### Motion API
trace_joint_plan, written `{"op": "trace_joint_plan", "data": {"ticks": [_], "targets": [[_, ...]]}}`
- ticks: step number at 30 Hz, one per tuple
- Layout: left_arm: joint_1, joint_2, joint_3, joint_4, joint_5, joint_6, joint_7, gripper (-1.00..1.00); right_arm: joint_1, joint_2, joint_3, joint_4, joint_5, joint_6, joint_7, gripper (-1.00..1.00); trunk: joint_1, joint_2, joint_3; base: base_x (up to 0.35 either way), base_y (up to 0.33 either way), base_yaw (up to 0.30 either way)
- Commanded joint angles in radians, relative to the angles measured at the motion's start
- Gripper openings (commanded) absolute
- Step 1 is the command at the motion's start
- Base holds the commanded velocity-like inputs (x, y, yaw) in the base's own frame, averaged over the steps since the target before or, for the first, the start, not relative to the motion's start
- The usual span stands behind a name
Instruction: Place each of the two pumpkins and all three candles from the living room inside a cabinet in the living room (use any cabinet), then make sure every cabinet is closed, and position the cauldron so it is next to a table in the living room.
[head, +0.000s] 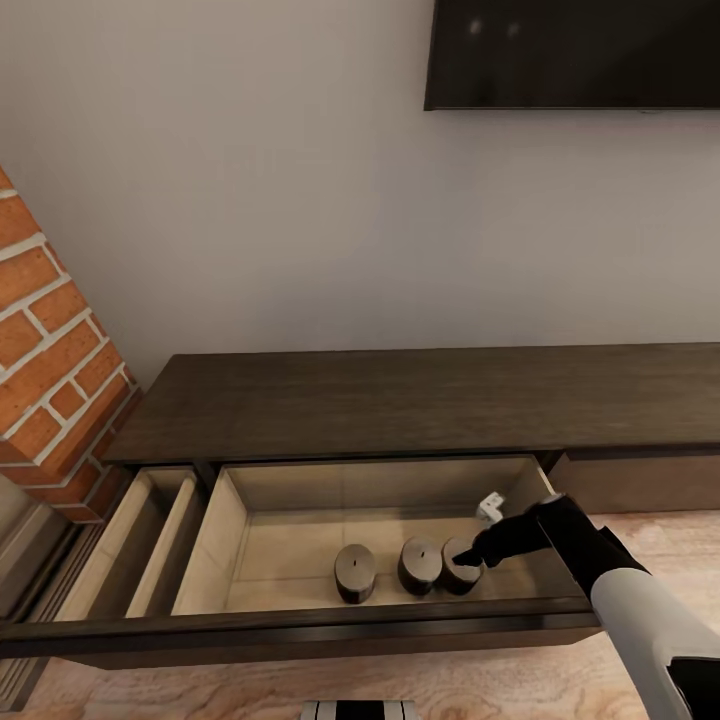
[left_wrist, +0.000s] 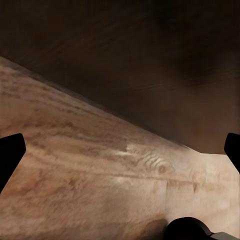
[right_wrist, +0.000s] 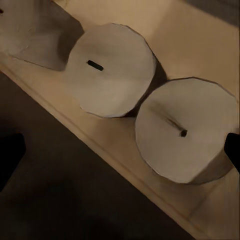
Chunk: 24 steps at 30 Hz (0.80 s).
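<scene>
The dark brown cabinet (head: 400, 400) has its wide drawer (head: 225, 540) pulled out, showing pale beige insides. Three short round candles stand in a row on the drawer floor: the left candle (head: 355, 572), the middle candle (head: 420, 565) and the right candle (head: 458, 576). My right gripper (head: 468, 555) reaches into the drawer and hovers right over the right candle. In the right wrist view the right gripper (right_wrist: 120, 152) is open, with two candles (right_wrist: 111, 70) (right_wrist: 187, 130) just beyond its spread fingertips. My left gripper (left_wrist: 120, 150) is open over wooden floor beside the dark cabinet front (left_wrist: 150, 60).
A narrow second drawer (head: 150, 540) stands open to the left of the wide one. A red brick fireplace (head: 50, 330) rises at the left. A dark TV (head: 575, 55) hangs on the wall above. Wooden floor (head: 400, 680) runs in front of the cabinet.
</scene>
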Motion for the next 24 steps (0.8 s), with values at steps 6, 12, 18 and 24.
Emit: {"op": "trace_joint_plan", "data": {"ticks": [6,12,18,24], "targets": [[0.000,0.000,0.001,0.001,-0.001,-0.006,-0.002,1.00,0.000,-0.048,0.000,-0.006,0.004,0.023,0.191,1.00,0.000,0.000,-0.001,0.000,0.000,0.000],[0.000,0.000,0.001,0.000,-0.001,-0.006,-0.002,1.00,0.000,-0.101,-0.001,-0.041,0.004,0.051,0.334,1.00,0.000,0.000,-0.001,0.000,0.000,0.000],[0.000,-0.001,0.001,0.001,-0.001,-0.006,-0.001,1.00,0.000,-0.143,-0.002,-0.116,-0.006,0.092,0.389,1.00,0.000,0.000,-0.001,0.000,0.000,0.000],[0.000,-0.001,0.001,0.001,-0.001,-0.006,-0.001,1.00,0.000,-0.166,-0.003,-0.202,-0.033,0.144,0.402,1.00,0.000,0.000,-0.001,0.000,0.000,0.000]]}}
